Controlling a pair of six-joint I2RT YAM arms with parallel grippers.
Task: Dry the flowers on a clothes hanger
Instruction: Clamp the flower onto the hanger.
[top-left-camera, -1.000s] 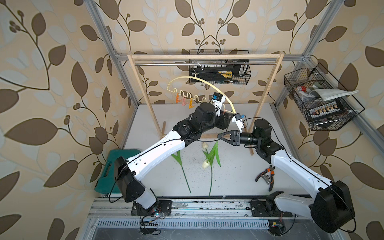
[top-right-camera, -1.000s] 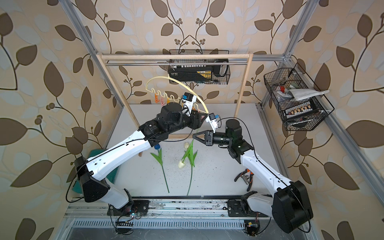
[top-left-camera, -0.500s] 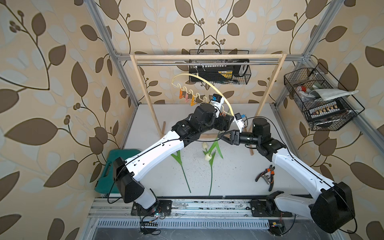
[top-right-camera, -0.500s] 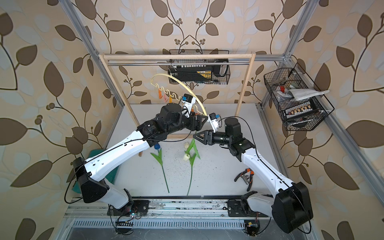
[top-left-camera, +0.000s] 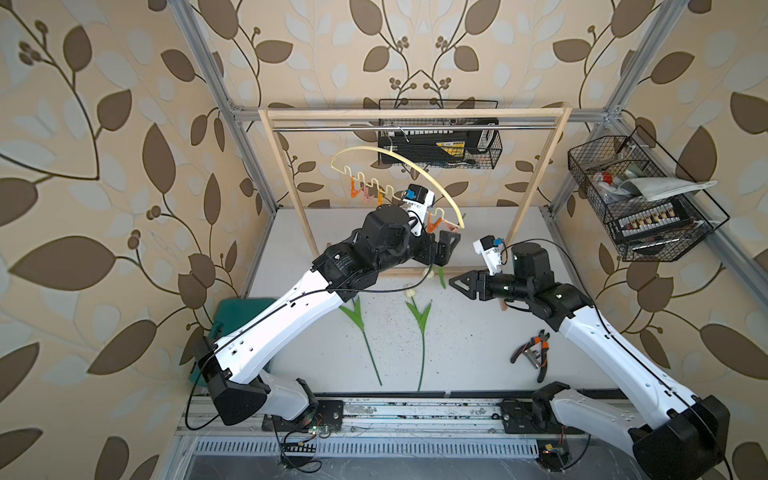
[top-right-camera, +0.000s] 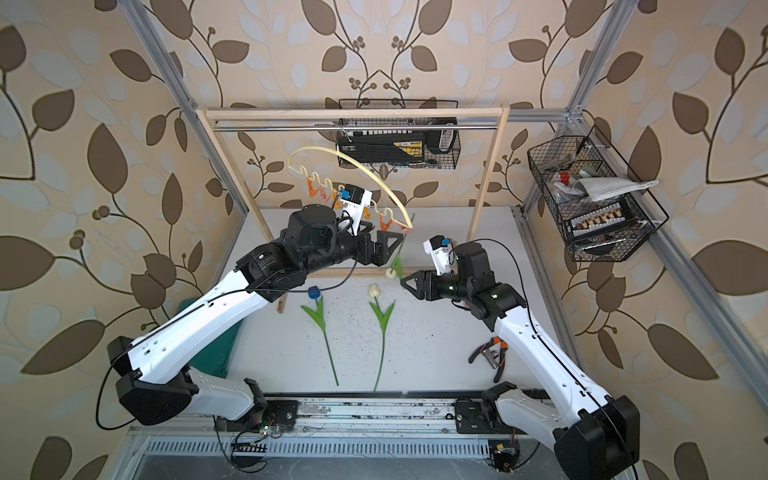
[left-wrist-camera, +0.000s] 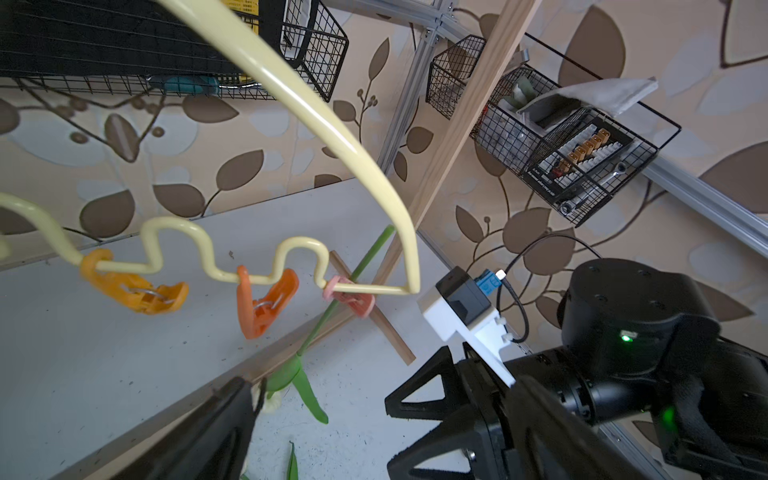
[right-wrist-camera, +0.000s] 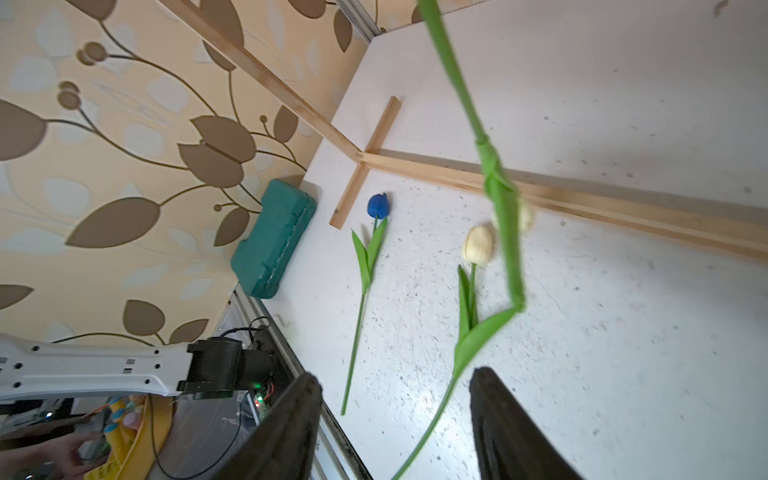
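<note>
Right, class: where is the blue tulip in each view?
In a top view: blue tulip lower centre, head hidden under the left arm.
In a top view: blue tulip centre, head showing.
Left wrist: not in it.
Right wrist: blue tulip centre, beside the teal case.
Shared landmark: cream tulip lying beside it.

Free room: bare tabletop (top-left-camera: 469, 332) between lying tulips (top-left-camera: 420, 320) and pliers (top-left-camera: 534, 353).
Blocked: hanging tulip (right-wrist-camera: 510, 249) and clothes hanger (left-wrist-camera: 328, 120) above the rack's base bar (right-wrist-camera: 436, 172), mid-tabletop.
Left edge: green case (right-wrist-camera: 274, 237).
</note>
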